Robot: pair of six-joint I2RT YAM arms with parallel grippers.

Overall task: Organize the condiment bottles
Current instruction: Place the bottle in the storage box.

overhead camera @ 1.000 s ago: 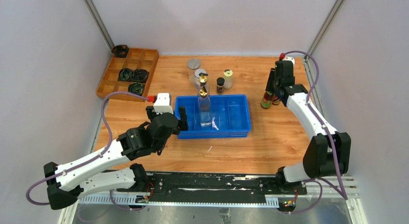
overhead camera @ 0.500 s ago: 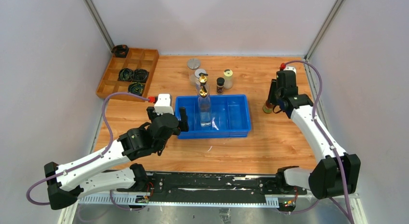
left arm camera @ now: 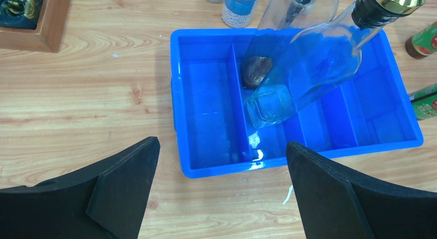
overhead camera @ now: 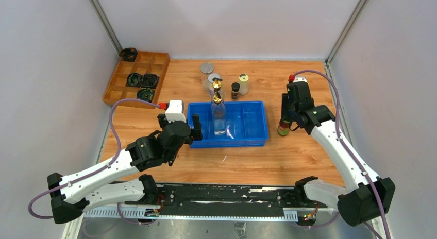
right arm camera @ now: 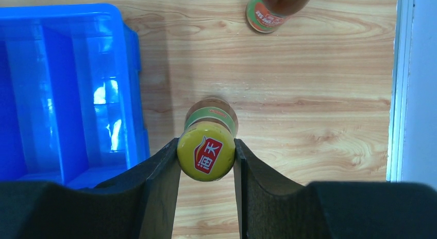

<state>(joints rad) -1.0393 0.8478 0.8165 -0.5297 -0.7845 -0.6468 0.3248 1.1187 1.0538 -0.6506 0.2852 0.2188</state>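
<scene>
Right wrist view: the right gripper [right arm camera: 205, 145] is clamped on the yellow cap of a dark sauce bottle [right arm camera: 207, 155], lower centre of the frame, just right of the blue divided bin [right arm camera: 131, 69]. The cap bears a red emblem with two Chinese characters, apparently 海天. The green neck label is too foreshortened to read. Whether the bottle's base touches the table [right arm camera: 309, 95] is hidden. A second sauce bottle [right arm camera: 270, 10] is cut off at the top edge.

Left wrist view: the left gripper [left arm camera: 221, 143] hangs spread wide and empty before the bin. In the bin stands a tall clear bottle [left arm camera: 309, 64], its gold spout cropped at upper right.
</scene>
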